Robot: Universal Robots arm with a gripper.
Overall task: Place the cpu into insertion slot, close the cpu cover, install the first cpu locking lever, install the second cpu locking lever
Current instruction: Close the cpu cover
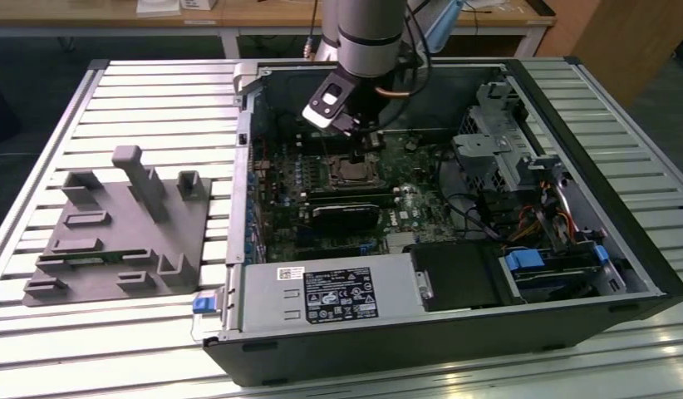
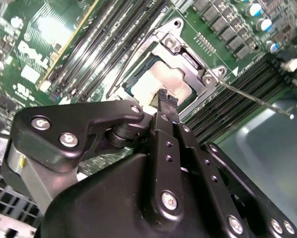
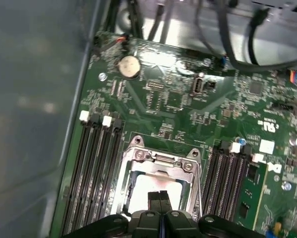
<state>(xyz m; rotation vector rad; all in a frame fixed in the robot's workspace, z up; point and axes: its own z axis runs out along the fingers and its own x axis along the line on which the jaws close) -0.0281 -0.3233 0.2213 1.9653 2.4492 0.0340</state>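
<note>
— Done so far?
— Seated already: cpu (image 2: 148, 84) in insertion slot (image 1: 348, 170), cpu cover (image 2: 170, 43) apparently down over it.
— And gripper (image 2: 166, 99)?
— Pinched narrow, holding nothing, hovering just above cpu. Thin locking lever (image 2: 257, 100) sticking out, seemingly unlatched; lever work left.

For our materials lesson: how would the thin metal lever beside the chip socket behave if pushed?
The lever looks a long, thin wire, so it probably flexes and springs back. One end meets the socket, so it likely swings rather than slides.

Exterior view high over case (image 1: 430, 349); both wrist views close on insertion slot (image 2: 133, 84) (image 3: 130, 186).
</note>
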